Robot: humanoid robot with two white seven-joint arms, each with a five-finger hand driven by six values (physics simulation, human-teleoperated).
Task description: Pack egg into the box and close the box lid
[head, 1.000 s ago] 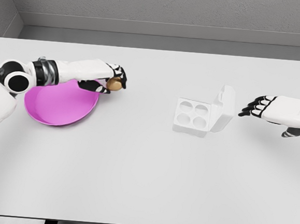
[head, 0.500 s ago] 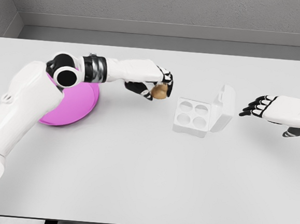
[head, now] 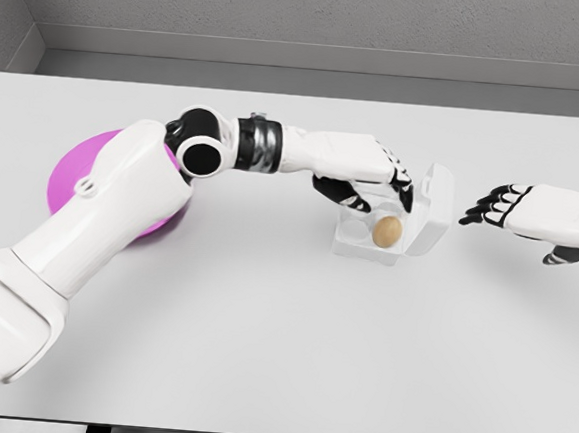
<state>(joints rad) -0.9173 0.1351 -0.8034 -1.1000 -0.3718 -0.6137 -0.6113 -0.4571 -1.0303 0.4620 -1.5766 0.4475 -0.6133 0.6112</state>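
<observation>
Egg (head: 387,230) now sits in the box (head: 369,245), carried over from the plate (head: 78,165); left hand (head: 373,178) loosened above, right hand (head: 511,209) open. One each.

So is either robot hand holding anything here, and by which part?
Nothing is held. The egg sits in the box; the left robot hand is above it.

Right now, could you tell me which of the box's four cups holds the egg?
The front right cup, nearest the lid: the egg sits there; the other cups show none.
</observation>
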